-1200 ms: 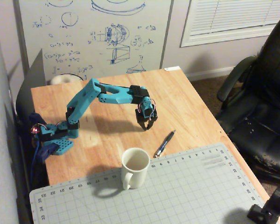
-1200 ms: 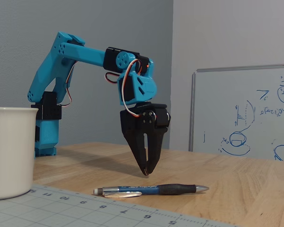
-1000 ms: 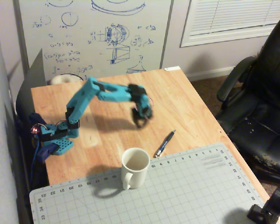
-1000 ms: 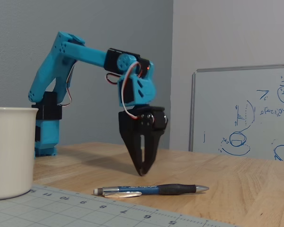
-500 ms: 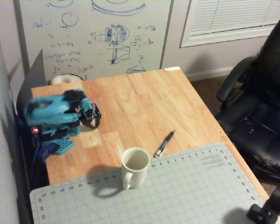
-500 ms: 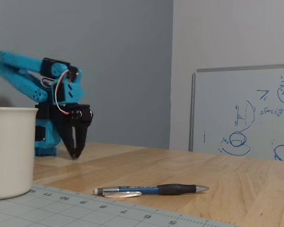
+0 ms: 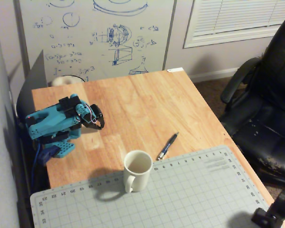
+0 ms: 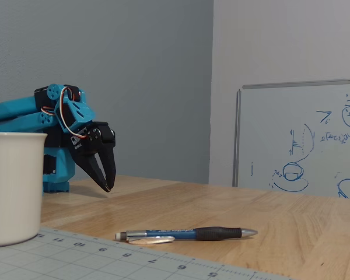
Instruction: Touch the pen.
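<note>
The dark blue and black pen (image 7: 167,146) lies flat on the wooden table, just beyond the edge of the cutting mat; the low fixed view shows the pen (image 8: 186,234) lengthwise with its silvery tip to the right. The teal arm is folded back over its base at the table's left. Its black gripper (image 7: 100,124) (image 8: 108,186) hangs just above the wood, far from the pen, with its fingers together and nothing between them.
A white mug (image 7: 137,170) (image 8: 14,186) stands on the grey cutting mat (image 7: 180,194) near the pen. A whiteboard (image 7: 95,38) leans behind the table. A black office chair (image 7: 266,109) stands at the right.
The arm has pulled back from beside the pen and folded down over its base at the left. In the last half second the gripper settled slightly. The pen and mug have not moved.
</note>
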You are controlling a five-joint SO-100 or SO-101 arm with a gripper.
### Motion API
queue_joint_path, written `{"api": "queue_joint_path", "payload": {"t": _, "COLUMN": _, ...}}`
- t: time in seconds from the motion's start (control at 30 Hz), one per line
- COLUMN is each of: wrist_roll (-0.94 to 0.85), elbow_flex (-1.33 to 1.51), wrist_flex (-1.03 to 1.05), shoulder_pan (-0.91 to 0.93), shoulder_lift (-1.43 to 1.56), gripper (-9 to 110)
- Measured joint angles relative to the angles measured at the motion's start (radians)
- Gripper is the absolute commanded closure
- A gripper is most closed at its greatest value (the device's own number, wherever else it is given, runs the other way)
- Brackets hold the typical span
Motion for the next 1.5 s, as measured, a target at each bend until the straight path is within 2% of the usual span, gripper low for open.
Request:
{"api": "queue_joint_path", "payload": {"t": 0.47, "wrist_roll": 0.000, "elbow_flex": -0.054, "wrist_flex": -0.075, "shoulder_pan": -0.002, "shoulder_lift": 0.000, "gripper": 101}}
{"api": "queue_joint_path", "payload": {"t": 0.63, "wrist_roll": 0.000, "elbow_flex": -0.141, "wrist_flex": -0.153, "shoulder_pan": -0.002, "shoulder_lift": -0.132, "gripper": 101}}
{"api": "queue_joint_path", "payload": {"t": 1.0, "wrist_roll": 0.000, "elbow_flex": -0.522, "wrist_flex": -0.316, "shoulder_pan": 0.006, "shoulder_lift": -0.741, "gripper": 101}}
{"api": "queue_joint_path", "payload": {"t": 1.5, "wrist_roll": 0.000, "elbow_flex": -1.189, "wrist_flex": -0.345, "shoulder_pan": 0.268, "shoulder_lift": -1.623, "gripper": 101}}
